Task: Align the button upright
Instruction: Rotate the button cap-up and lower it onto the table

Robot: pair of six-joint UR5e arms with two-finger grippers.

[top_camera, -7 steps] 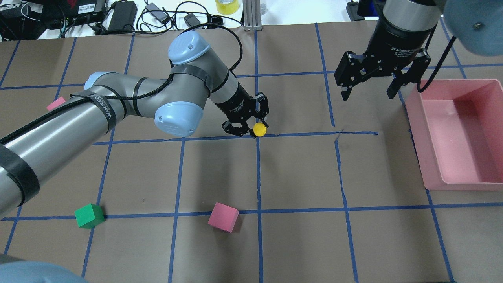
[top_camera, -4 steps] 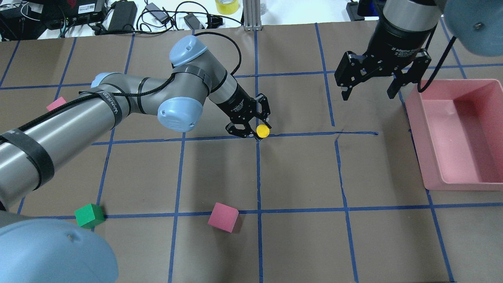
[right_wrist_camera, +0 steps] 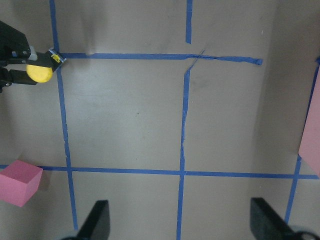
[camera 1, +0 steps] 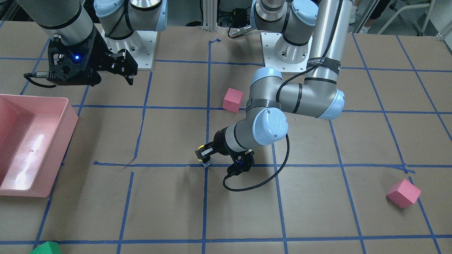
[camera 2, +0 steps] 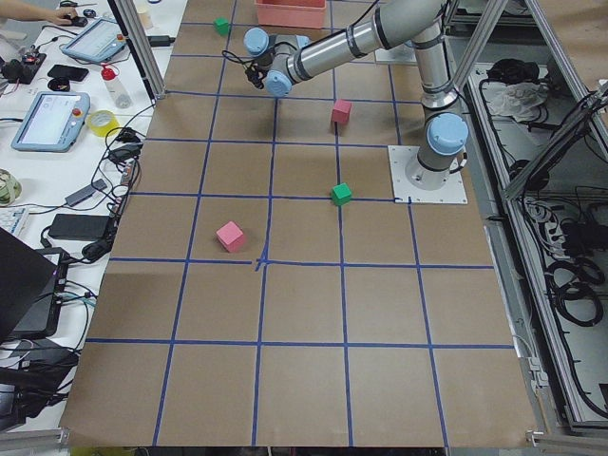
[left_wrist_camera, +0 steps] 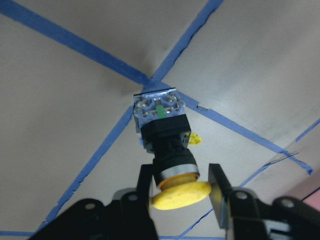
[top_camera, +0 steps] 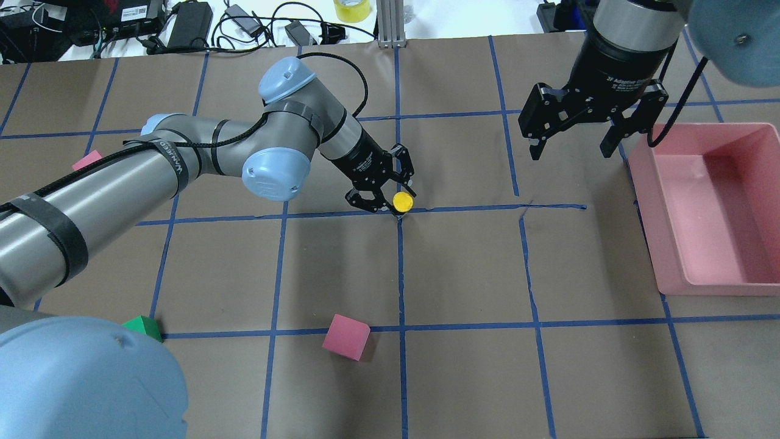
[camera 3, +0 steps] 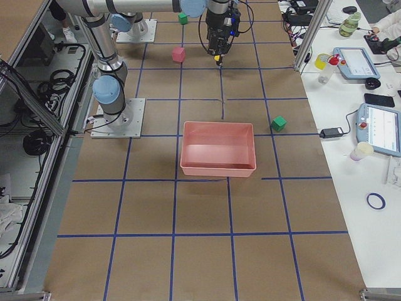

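On the tape crossing (left_wrist_camera: pixel 150 80), the button (left_wrist_camera: pixel 165 132) is being clamped at its head by the left gripper (left_wrist_camera: pixel 181 176) — toppling is being risked on a tilted release.

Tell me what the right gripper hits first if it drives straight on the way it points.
Likely bare table by a blue tape line: the open right gripper points down with nothing beneath it. The pink bin sits aside.

The button (top_camera: pixel 402 201) was held at a tape crossing (top_camera: pixel 400 215) by the left gripper (left_wrist_camera: pixel 181 180); the bin (top_camera: pixel 649 219) was set well rightward.
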